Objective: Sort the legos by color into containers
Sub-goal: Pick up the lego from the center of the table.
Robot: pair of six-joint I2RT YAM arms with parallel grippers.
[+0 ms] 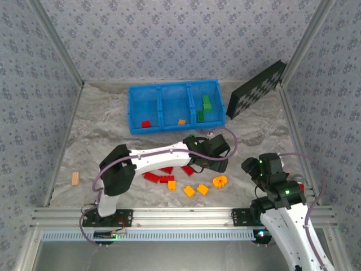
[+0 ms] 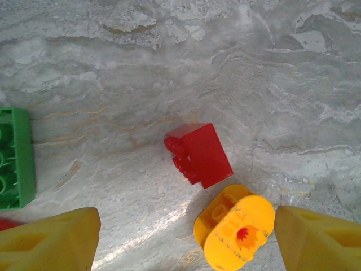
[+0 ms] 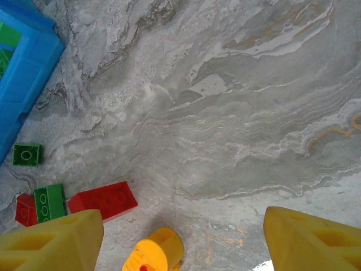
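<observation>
Glossy plastic legos (image 2: 198, 153) lie on a smooth marble-patterned table (image 2: 225, 68); the containers (image 1: 163, 129) are smooth blue plastic.

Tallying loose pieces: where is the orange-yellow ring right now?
In the top view the orange-yellow ring lies on the table right of centre, just right of two orange bricks.

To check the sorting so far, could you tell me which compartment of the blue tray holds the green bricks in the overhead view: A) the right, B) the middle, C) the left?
A: the green bricks lie in the right-hand compartment of the blue tray.
</observation>
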